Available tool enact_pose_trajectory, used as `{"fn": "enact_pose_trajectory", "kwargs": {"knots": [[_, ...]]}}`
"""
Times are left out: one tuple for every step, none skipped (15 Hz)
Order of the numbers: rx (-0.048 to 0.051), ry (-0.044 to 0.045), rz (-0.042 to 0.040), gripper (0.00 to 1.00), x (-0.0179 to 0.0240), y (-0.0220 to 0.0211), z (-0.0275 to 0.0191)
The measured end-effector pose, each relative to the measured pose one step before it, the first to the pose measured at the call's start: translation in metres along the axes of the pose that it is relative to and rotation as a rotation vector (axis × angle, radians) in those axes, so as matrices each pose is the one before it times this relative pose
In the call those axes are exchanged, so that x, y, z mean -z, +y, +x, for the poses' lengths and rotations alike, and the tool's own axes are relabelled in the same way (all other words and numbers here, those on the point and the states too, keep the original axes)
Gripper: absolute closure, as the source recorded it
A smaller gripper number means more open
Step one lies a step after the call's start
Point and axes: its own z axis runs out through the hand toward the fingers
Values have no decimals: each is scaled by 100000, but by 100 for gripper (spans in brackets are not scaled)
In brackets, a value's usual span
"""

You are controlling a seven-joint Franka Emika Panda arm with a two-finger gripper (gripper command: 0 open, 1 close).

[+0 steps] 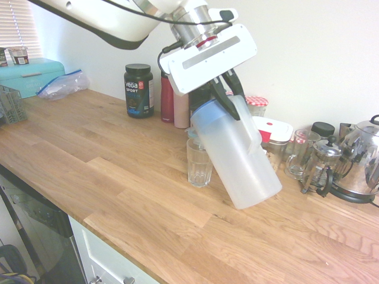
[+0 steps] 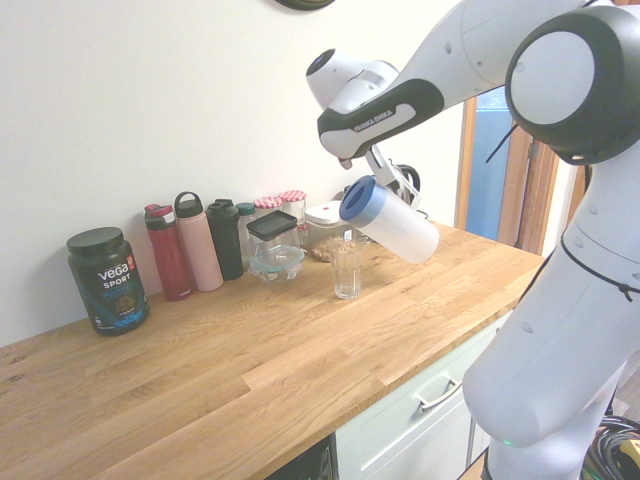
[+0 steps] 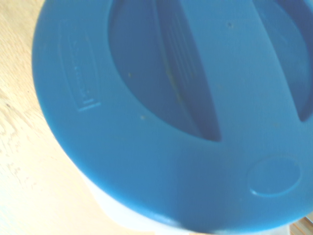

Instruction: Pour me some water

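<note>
The wooden worktop (image 1: 118,177) has broad bare room toward its front edge, while bottles and jars (image 2: 200,245) crowd the white wall behind. The tool (image 1: 228,97) is clamped on the handle of a tilted frosted pitcher (image 1: 237,160), its blue lid (image 2: 358,200) just above the ribbed glass (image 1: 199,163). I cannot make out any water.

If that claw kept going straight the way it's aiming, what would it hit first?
The gripper is shut on the pitcher and aims steeply down; carrying on, the pitcher's base would probably meet the wooden counter beside the glass.

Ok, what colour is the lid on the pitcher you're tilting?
Blue. The lid fills the wrist view, where it shows best; the pitcher itself is frosted white.
</note>
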Motion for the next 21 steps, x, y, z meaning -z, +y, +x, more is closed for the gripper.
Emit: {"fn": "enact_pose_trajectory", "kwargs": {"knots": [[-3424, 2456, 3453, 100, 516, 1332, -992], [-4129, 2582, 3990, 100, 599, 1259, -953], [-4683, 2602, 4248, 100, 495, 1414, -954], [-5156, 1882, 4013, 100, 437, 1433, -843], [-5357, 1410, 3700, 100, 372, 1435, -691], [-5261, 696, 3597, 100, 54, 1316, -607], [-5324, 43, 2853, 100, -146, 1031, -585], [-5826, -518, 1841, 100, -510, 708, -633], [-6060, -939, 1214, 100, -1041, 196, -854], [-5973, -1467, 1338, 100, -1305, -199, -1063], [-5930, -1550, 1258, 100, -1227, -358, -1240], [-5717, -1362, 1103, 100, -960, -81, -1325], [-5561, -854, 980, 100, -476, 94, -1326], [-5671, -33, 991, 100, -41, 296, -1292], [-5464, 220, 663, 100, -111, 297, -1559], [-5214, 624, 547, 100, 124, -74, -1580], [-5012, 1401, 807, 100, 511, -367, -1546], [-4441, 1792, 428, 100, 572, -663, -1630], [-4166, 2287, 461, 100, 505, -959, -1793], [-4016, 2857, 741, 100, 269, -926, -1697], [-3520, 3363, 727, 100, 232, -1000, -1537]]}}
